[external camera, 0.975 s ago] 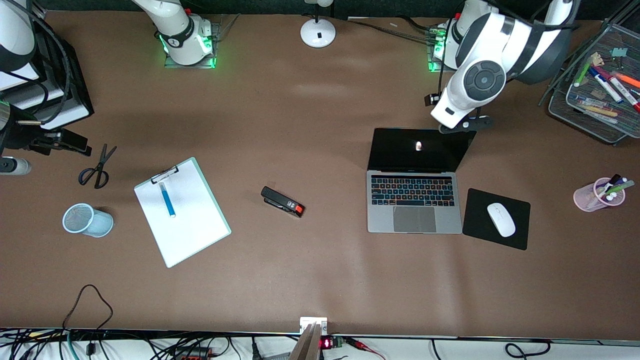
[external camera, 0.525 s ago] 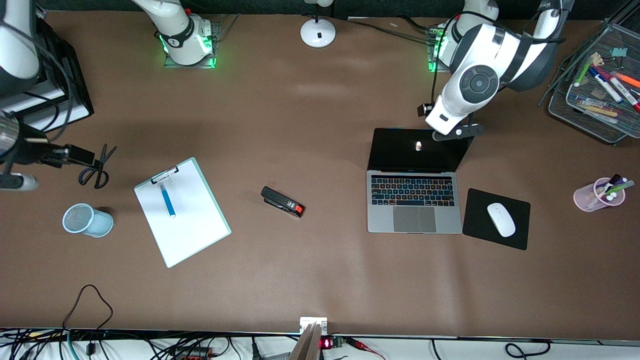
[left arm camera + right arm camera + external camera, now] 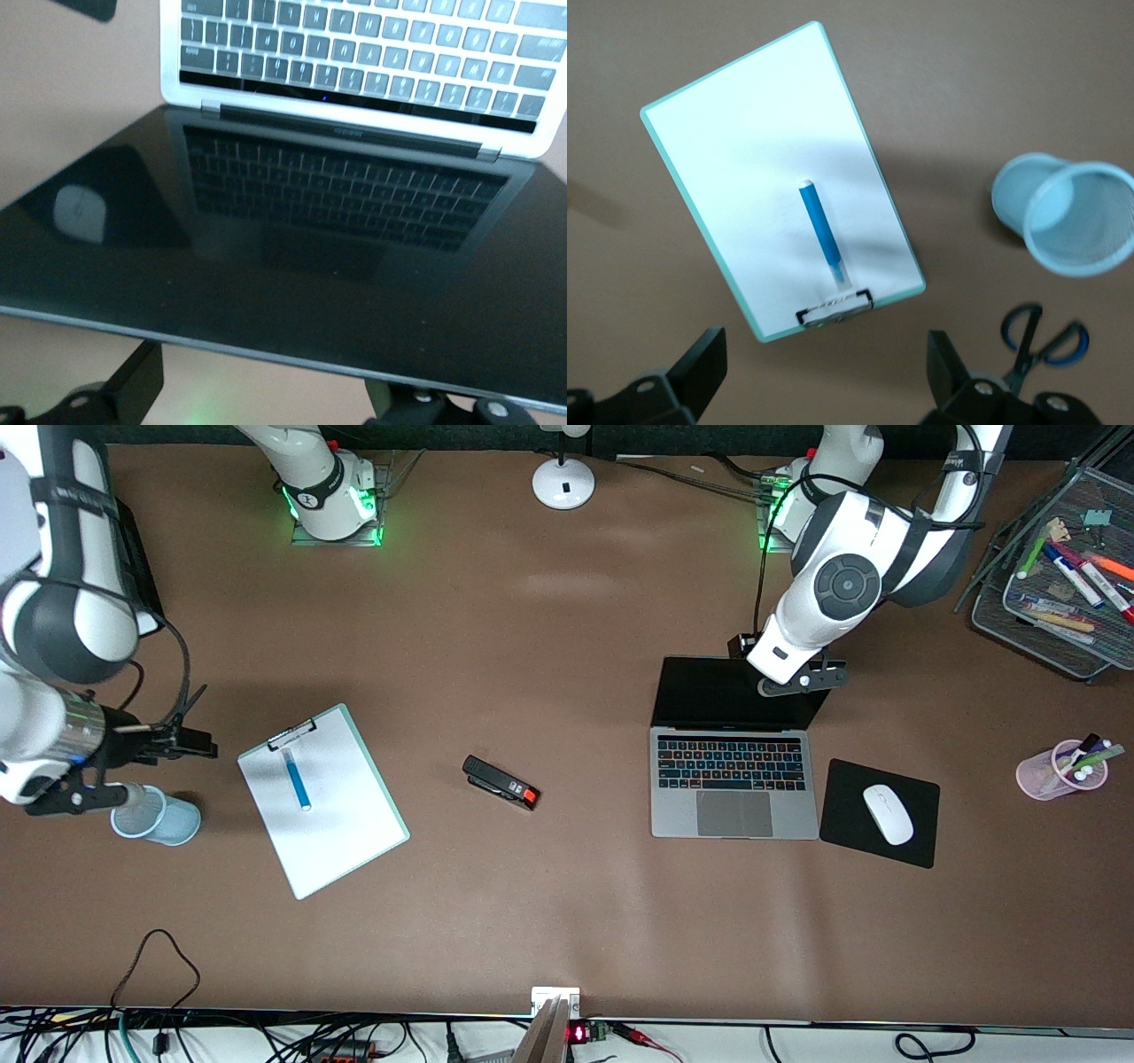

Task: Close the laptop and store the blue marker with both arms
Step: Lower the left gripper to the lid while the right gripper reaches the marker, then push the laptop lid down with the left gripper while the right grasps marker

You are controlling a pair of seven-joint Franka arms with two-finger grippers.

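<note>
Laptop (image 3: 733,779) open, black screen tilted toward arm bases; left end effector (image 3: 802,682) open over its top edge. Blue marker (image 3: 296,779) lies on clipboard (image 3: 341,841), long axis base-to-camera; right end effector (image 3: 164,746) open, empty.

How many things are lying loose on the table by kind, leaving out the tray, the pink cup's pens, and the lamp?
Laptop: 1
Mouse: 1
Mouse pad: 1
Stapler: 1
Clipboard: 1
Blue marker: 1
Scissors: 1
Cups: 2, blue mesh and pink
Total: 9
</note>
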